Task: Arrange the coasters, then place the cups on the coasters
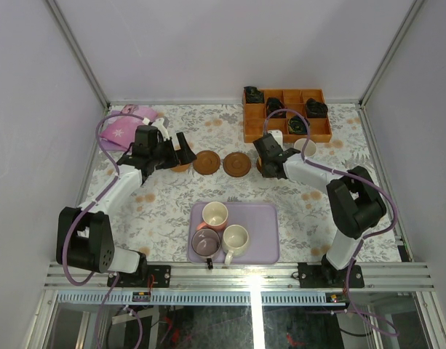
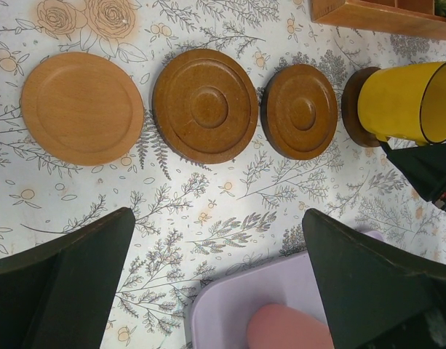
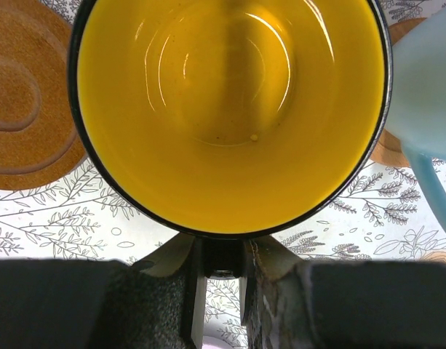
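Note:
Four brown coasters lie in a row: a pale one [image 2: 82, 107], two darker ones [image 2: 205, 105] [image 2: 300, 110], and a fourth [image 2: 351, 105] under the yellow cup [image 2: 404, 102]. My right gripper [image 3: 223, 258] is shut on the yellow cup's [image 3: 230, 109] handle; I cannot tell whether the cup rests on that coaster or hangs just above it. Beside it the light blue cup [image 3: 426, 80] stands on a coaster [image 3: 388, 151]. My left gripper [image 2: 219, 269] hovers open and empty near the row's left end [image 1: 177, 154]. The pink [image 1: 214, 215], purple [image 1: 206, 242] and white [image 1: 235, 240] cups sit in the tray.
The lavender tray [image 1: 263, 247] lies at the front centre. An orange-brown compartmented box [image 1: 287, 131] with dark items stands at the back right. A pink bundle [image 1: 124, 127] lies at the back left, behind my left arm.

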Motion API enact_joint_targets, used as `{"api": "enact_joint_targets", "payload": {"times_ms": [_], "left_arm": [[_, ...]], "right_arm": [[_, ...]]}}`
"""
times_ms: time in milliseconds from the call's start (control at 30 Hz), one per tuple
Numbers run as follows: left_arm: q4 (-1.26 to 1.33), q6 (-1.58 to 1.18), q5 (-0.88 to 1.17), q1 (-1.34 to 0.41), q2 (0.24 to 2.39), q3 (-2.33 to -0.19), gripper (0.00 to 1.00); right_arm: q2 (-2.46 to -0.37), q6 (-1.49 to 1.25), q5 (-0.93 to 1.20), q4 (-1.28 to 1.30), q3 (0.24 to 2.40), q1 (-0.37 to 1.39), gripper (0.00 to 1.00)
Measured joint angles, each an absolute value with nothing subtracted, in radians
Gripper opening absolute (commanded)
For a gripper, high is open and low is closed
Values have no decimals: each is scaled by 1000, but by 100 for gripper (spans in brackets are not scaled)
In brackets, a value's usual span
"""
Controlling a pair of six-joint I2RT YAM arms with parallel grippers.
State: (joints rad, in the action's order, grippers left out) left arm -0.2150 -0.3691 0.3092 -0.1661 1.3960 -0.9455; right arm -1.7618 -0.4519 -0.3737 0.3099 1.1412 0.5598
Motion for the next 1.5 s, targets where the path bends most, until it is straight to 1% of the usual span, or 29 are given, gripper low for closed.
{"api": "enact_joint_targets", "payload": {"times_ms": [1500], "left_arm": [[-212,-369,338,-162,1444,-948,100]], "right_arm": [[-1765,-501,-354,304,1141,533,0]]}}
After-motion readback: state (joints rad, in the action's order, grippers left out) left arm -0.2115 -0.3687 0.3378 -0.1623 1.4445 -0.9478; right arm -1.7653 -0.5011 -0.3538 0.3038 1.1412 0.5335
